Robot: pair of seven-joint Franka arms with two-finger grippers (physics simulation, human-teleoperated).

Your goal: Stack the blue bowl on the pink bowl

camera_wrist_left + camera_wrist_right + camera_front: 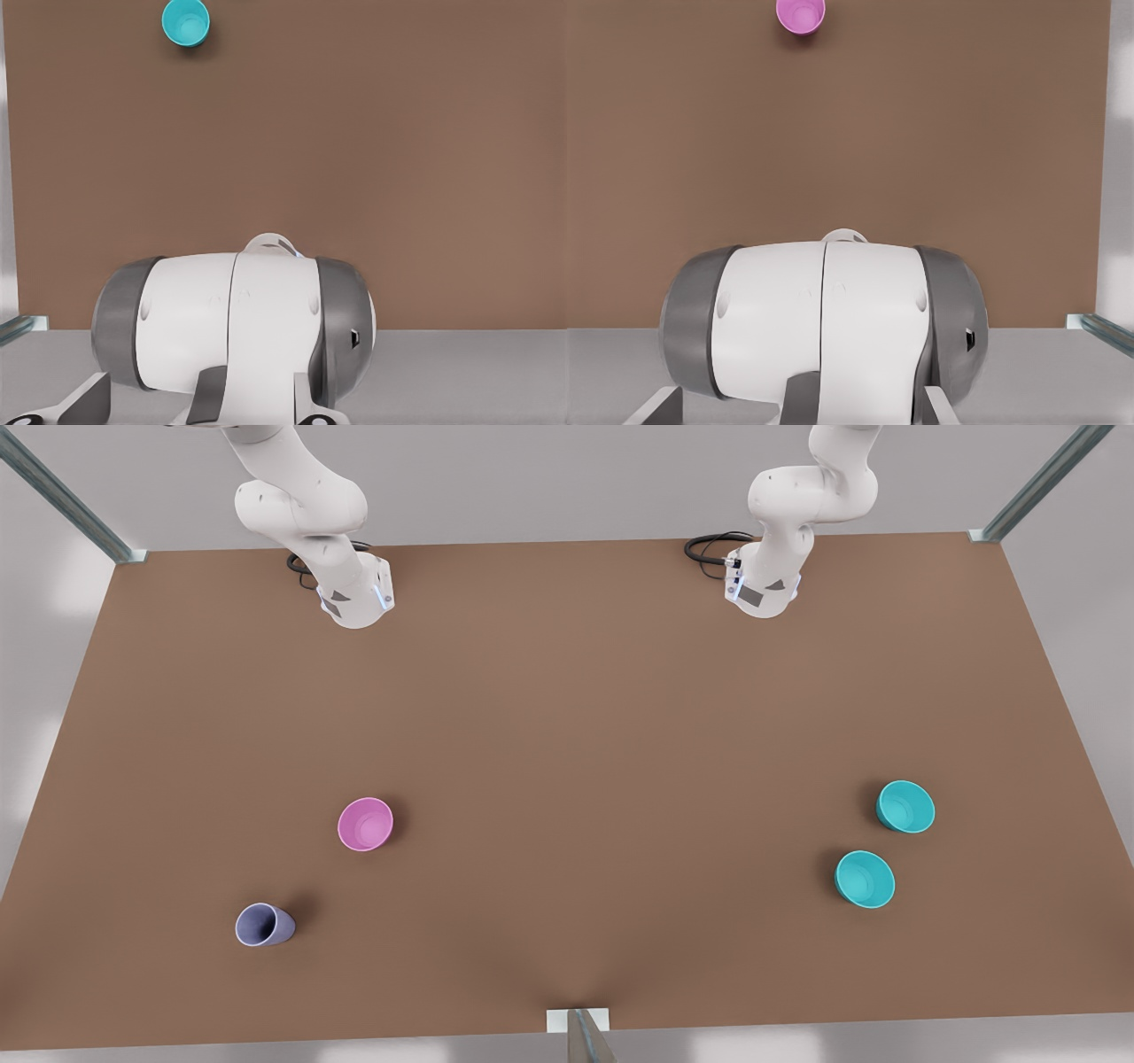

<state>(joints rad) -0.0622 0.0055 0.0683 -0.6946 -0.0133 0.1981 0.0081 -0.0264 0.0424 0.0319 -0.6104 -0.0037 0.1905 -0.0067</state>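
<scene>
Opening state of the stacking task, seen across the brown table (pixel 567 691). No bowl has been lifted yet; the step in hand is the first reach.

**Arms.** Both wait folded at the far edge. The left gripper (pixel 760 593) hangs at the front view's right and the right gripper (pixel 356 602) at the front view's left. Both are well apart from every vessel. Neither has anything near it to grasp, and whether either tool is released or clenched cannot be told from here.

**Task objects.**
- The blue bowl (pixel 905 806) stands upright on the table at the front view's right.
- A second teal bowl (pixel 865 879) of the same look sits near it, closer to the near edge and not touching.
- The left wrist view has one teal bowl (pixel 186 22) far ahead of that arm. It is probably the first of the pair, though that is not certain.
- The pink bowl (pixel 365 824) stands upright and alone at the front view's left, also ahead of the right arm in the right wrist view (pixel 801 15).
- A lavender cup (pixel 263 926) rests beyond it, toward the near corner, and is not part of the task.

**Next move (judgement).** The left arm is better placed to take a teal bowl. It must extend and descend over one rim without nudging the twin. It must then carry the bowl across the table's width and set it down centred in the pink bowl.

**Markings.** No brand, label or legible writing appears. The small dark patches on the wrist housings carry no readable text.
</scene>
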